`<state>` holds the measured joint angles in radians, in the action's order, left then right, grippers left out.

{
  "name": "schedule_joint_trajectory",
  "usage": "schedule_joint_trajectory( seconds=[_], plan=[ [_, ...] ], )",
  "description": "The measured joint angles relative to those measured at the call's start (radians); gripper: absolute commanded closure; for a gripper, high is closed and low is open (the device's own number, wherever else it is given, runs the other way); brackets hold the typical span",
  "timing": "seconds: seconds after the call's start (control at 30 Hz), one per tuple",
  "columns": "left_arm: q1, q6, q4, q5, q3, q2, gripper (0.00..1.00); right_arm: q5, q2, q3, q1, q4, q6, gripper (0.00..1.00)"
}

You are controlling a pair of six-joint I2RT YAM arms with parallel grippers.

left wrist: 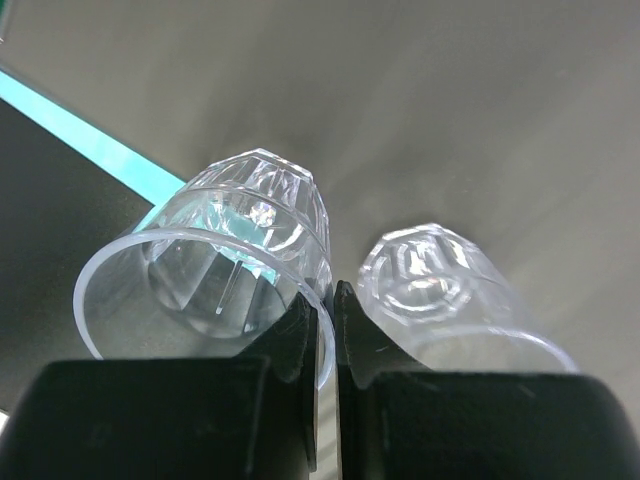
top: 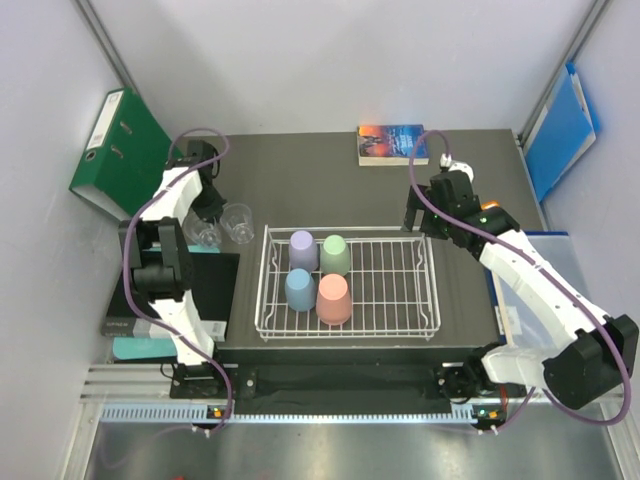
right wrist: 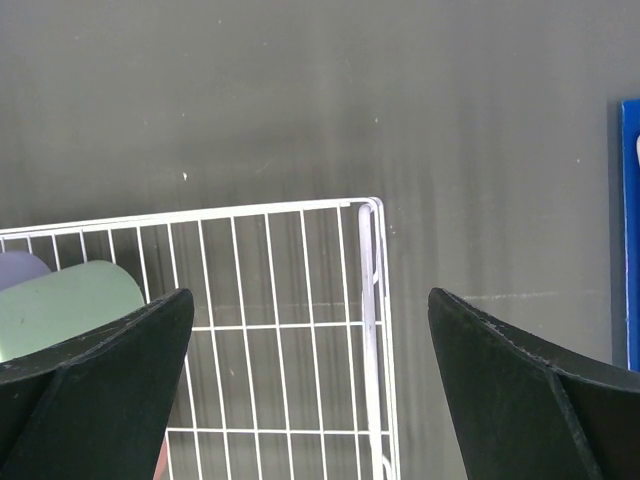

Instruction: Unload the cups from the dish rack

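Observation:
The white wire dish rack (top: 430,290) stands mid-table. In it, upside down, are a lavender cup (top: 302,247), a sage green cup (top: 335,254), a light blue cup (top: 300,289) and a salmon pink cup (top: 334,299). Two clear glass cups (top: 238,222) (top: 207,233) stand on the table left of the rack. My left gripper (top: 208,205) (left wrist: 325,295) is shut on the rim of one glass cup (left wrist: 230,250), and the other (left wrist: 430,280) is right beside it. My right gripper (top: 413,215) (right wrist: 308,295) is open and empty over the rack's back right corner (right wrist: 365,300). The green cup (right wrist: 70,300) shows at its left.
A green binder (top: 120,150) leans at the back left. A book (top: 393,143) lies at the back of the table. A blue folder (top: 560,130) stands at the right wall. A black flat box (top: 200,290) lies left of the rack. A pale tray (top: 515,310) lies to its right.

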<state>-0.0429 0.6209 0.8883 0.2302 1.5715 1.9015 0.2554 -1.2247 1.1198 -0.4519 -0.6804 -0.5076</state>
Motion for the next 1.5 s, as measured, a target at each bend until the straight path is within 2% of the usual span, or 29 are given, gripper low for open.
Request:
schedule_joint_trajectory(
  seconds=[0.1,0.17,0.2,0.3,0.33,0.43,0.8,0.9,1.03,1.13,1.23,1.37,1.5],
  plan=[
    [-0.001,-0.001,-0.003,-0.006,-0.010,0.019,1.00,0.000,-0.002,0.000,0.000,0.000,0.000,0.00],
    [-0.001,-0.004,-0.002,-0.006,-0.010,0.019,0.93,0.000,-0.002,0.000,-0.001,0.000,0.000,0.00],
    [-0.001,-0.004,-0.003,-0.006,-0.010,0.019,0.83,0.000,-0.002,0.000,-0.003,0.000,0.000,0.01],
    [-0.002,-0.009,-0.002,-0.006,-0.010,0.019,0.65,0.001,-0.002,0.000,-0.010,0.000,0.000,0.00],
    [-0.003,-0.010,-0.002,-0.006,-0.010,0.019,0.55,0.000,-0.002,0.000,-0.011,0.000,0.000,0.00],
    [-0.003,-0.010,-0.003,-0.006,-0.010,0.018,0.45,0.002,-0.002,0.000,-0.019,0.000,-0.001,0.00],
    [-0.003,0.014,0.028,0.019,0.023,-0.059,0.34,0.011,-0.002,0.000,-0.053,0.000,-0.001,0.01],
    [-0.002,0.036,0.032,0.028,0.034,-0.154,0.34,0.013,-0.002,0.000,-0.064,0.000,-0.001,0.00],
    [0.018,0.055,-0.020,0.002,0.014,-0.360,0.32,0.029,0.000,0.000,-0.076,0.000,-0.001,0.00],
    [0.121,0.066,-0.077,0.003,-0.032,-0.533,0.26,0.064,0.006,0.000,-0.088,0.001,-0.002,0.00],
    [0.335,0.080,-0.090,0.017,-0.052,-0.645,0.17,0.084,0.036,-0.017,-0.103,0.023,-0.001,0.00],
    [0.520,0.091,-0.097,0.013,-0.100,-0.653,0.15,0.076,0.082,-0.039,-0.112,0.030,0.003,0.00],
    [0.615,0.089,-0.082,0.013,-0.201,-0.611,0.11,0.069,0.083,-0.043,-0.122,0.029,0.002,0.00]
  ],
)
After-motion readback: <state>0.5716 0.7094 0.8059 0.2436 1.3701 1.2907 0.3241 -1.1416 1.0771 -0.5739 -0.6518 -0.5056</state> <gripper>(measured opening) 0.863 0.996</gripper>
